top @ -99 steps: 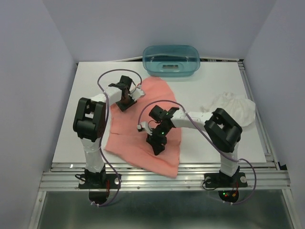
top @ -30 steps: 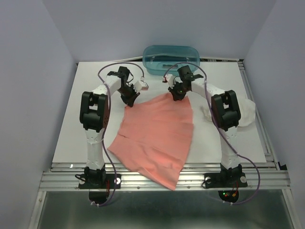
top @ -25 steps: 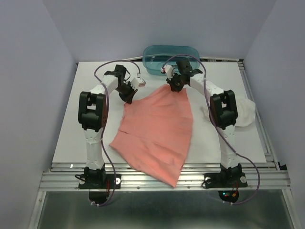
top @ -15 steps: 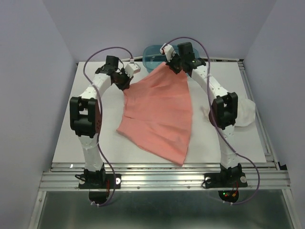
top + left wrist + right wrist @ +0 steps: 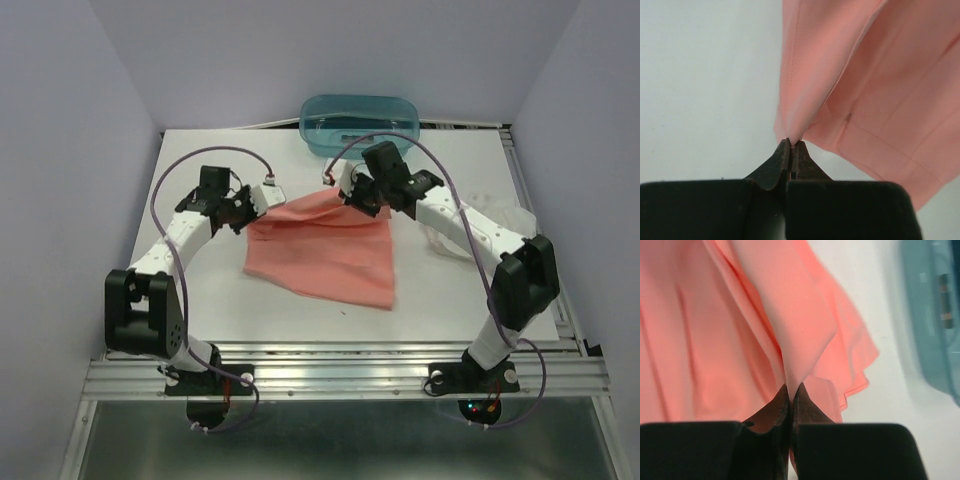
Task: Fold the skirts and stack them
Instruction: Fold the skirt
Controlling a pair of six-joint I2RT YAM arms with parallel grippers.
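Loosely draped pink skirt (image 5: 330, 260) — smooth cloth, left gripper (image 5: 791, 145), right gripper (image 5: 791, 388) pinching.

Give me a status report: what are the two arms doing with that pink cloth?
Left claw shut on pink skirt corner. Right claw shut on another corner. White skirt off to the right, untouched. Teal tub beyond, not in the way.

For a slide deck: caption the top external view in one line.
Left gripper and right gripper pinch far corners of the salmon-pink skirt; white skirt lies at right, teal tub behind.
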